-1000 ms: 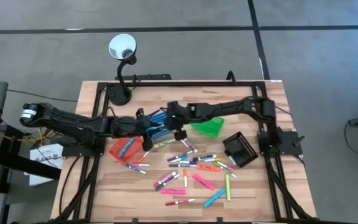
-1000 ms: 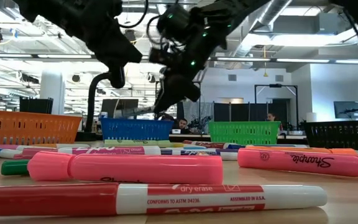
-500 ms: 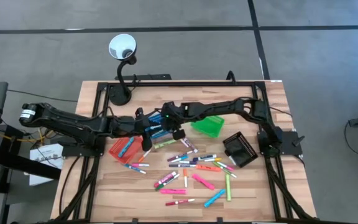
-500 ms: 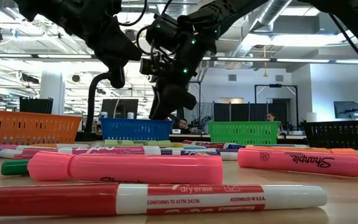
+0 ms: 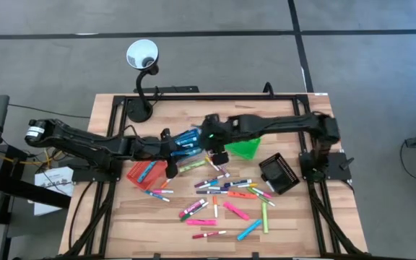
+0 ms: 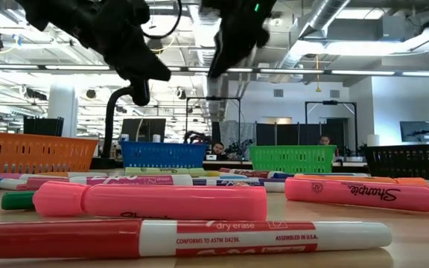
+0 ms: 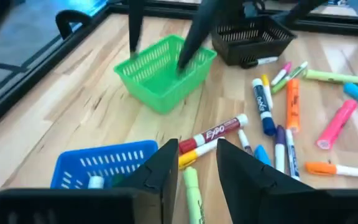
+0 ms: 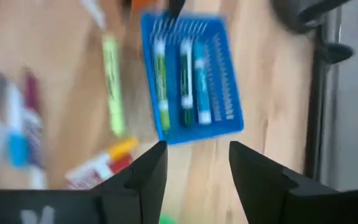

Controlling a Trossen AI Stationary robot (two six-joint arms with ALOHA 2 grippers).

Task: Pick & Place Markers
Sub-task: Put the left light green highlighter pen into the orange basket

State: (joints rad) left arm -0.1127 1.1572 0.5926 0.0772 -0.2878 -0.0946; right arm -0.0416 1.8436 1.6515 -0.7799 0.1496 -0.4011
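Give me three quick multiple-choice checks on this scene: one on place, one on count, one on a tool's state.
1. The green basket sits:
A. between the blue basket and the black basket
B. inside the orange basket
C. off the table

2. Markers lying in the blue basket:
A. one
B. three
C. six

3. The right tool is:
A. shut on a marker
B. open and empty
C. shut on a basket rim

Answers: 1 A, the high view shows it between the two. 2 B, the right wrist view shows three side by side. 3 B, its fingers stand apart with nothing between.
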